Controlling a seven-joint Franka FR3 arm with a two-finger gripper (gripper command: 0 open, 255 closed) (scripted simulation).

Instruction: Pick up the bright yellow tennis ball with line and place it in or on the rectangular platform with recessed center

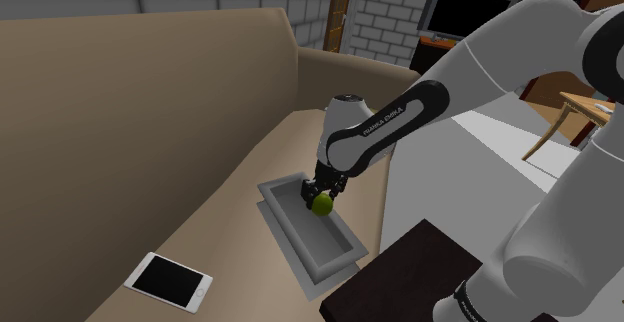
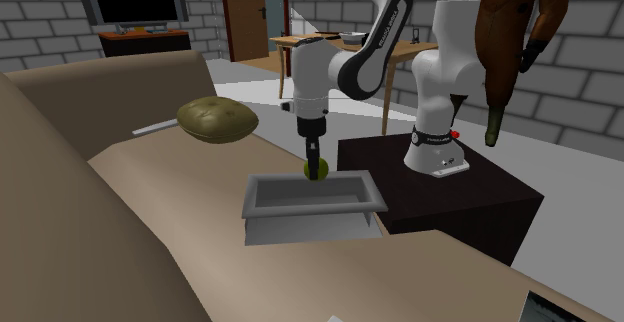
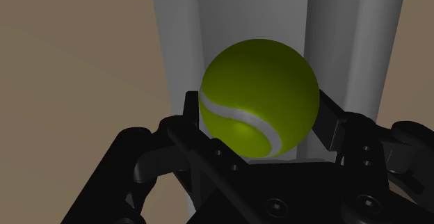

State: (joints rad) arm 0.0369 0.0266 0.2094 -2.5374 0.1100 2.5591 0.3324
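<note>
Broadly, the beige sofa [image 1: 130,120] carries everything, and the white arm [image 1: 480,70] reaches across from its stand to the seat cushion. On that cushion lies the grey rectangular platform [image 1: 282,220] with its sunken middle, its long axis running across the seat.

The end effector [image 1: 322,192] points straight down over about the middle of this platform's length. In the wrist view the recess stretches away past the ball, so the fingers' closing line lies across the platform's long axis.

The coming move turns on one relation: the yellow-green tennis ball [image 3: 259,97] with its white seam hangs directly over the recess, inside the line of the walls and low, about level with the rim. Only a short drop seems left. Whether it touches the platform's floor I cannot tell.

The black fingers [image 3: 191,111] pinch the ball from both sides — one pad on each flank, no gap showing.
</note>
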